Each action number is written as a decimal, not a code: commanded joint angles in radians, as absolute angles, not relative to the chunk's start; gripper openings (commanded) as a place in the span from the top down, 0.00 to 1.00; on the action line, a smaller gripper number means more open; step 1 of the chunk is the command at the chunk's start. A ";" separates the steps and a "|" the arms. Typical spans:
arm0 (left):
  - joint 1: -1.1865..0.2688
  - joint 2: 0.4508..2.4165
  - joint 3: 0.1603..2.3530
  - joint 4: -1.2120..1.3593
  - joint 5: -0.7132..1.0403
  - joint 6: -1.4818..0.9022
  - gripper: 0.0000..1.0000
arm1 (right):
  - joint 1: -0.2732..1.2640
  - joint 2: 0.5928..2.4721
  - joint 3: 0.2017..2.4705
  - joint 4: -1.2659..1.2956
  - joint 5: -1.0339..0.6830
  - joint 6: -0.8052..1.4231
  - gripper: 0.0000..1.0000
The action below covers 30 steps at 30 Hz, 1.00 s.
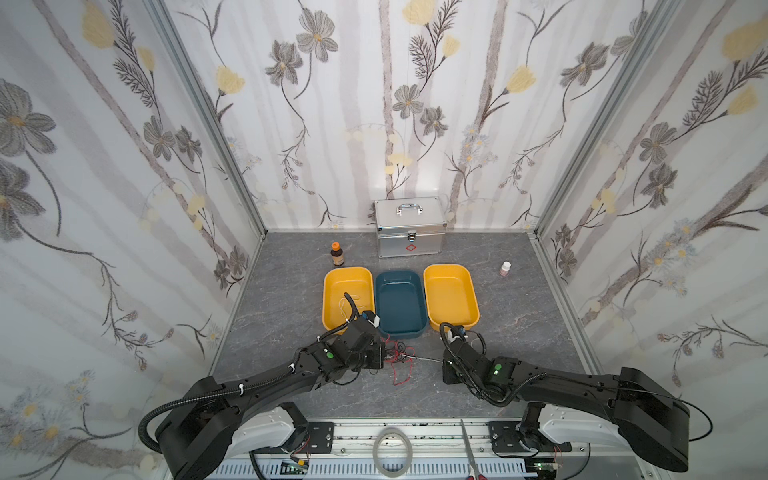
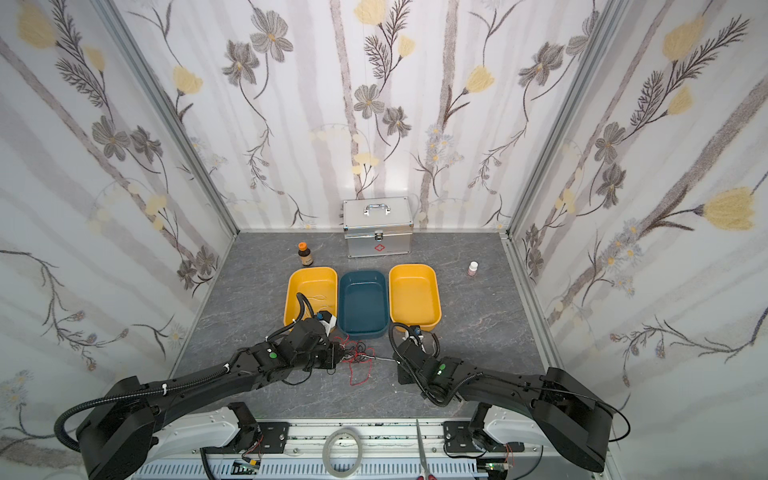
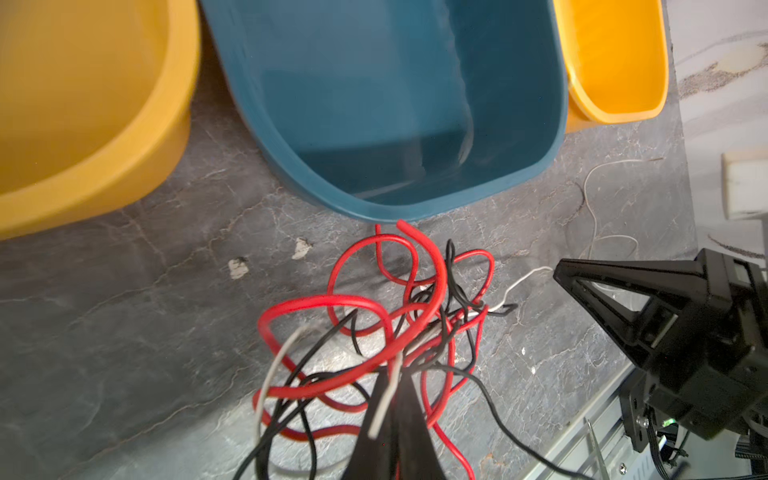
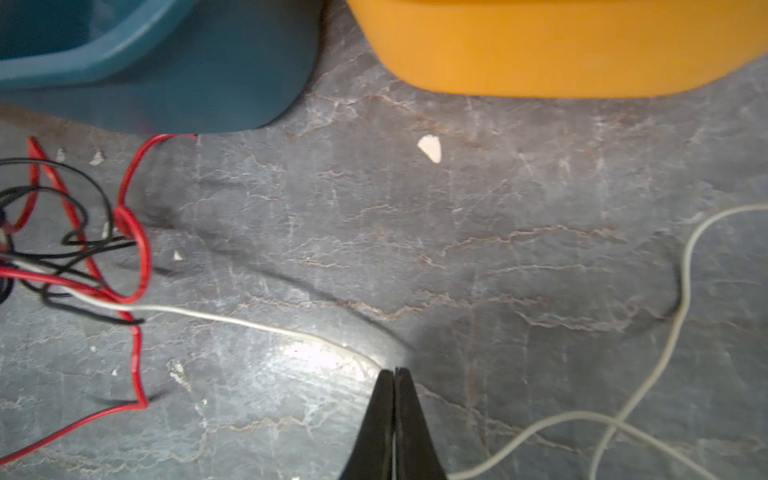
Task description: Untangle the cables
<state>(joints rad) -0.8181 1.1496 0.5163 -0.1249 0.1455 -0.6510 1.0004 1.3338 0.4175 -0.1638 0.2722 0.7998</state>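
Observation:
The cables (image 1: pixel 400 358) lie as a tangle of thin red, black and white wires on the grey table, just in front of the blue bin (image 1: pixel 401 272). In the left wrist view the tangle (image 3: pixel 386 316) bunches round my left gripper (image 3: pixel 399 372), which is shut on several strands. From the tangle a white cable (image 4: pixel 232 319) runs across the table to my right gripper (image 4: pixel 394 370), which is shut on it. The white cable's slack (image 4: pixel 681 291) loops on beyond the jaws. In both top views the two grippers face each other with the tangle between them.
Two yellow bins (image 1: pixel 326 299) (image 1: pixel 447 266) flank the blue one; a thin white wire (image 1: pixel 344 302) lies in the left yellow bin. A metal first-aid case (image 1: pixel 409 232), a brown bottle (image 1: pixel 338 254) and a small white bottle (image 1: pixel 505 268) stand farther back. A tape ring (image 1: pixel 376 451) and scissors (image 1: pixel 469 449) lie on the front rail.

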 commanded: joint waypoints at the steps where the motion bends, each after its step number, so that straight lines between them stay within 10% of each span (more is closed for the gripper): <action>1: -0.810 1.137 0.518 -0.155 0.126 -0.643 1.00 | 0.976 1.314 0.408 -0.186 0.311 0.834 0.94; 18: -0.764 1.067 0.519 -0.229 0.155 -0.626 1.00 | 0.839 1.184 0.349 -0.240 0.330 0.859 0.95; 30: -0.763 1.074 0.511 -0.210 0.190 -0.623 0.67 | 0.900 1.230 0.379 -0.095 0.158 0.689 0.87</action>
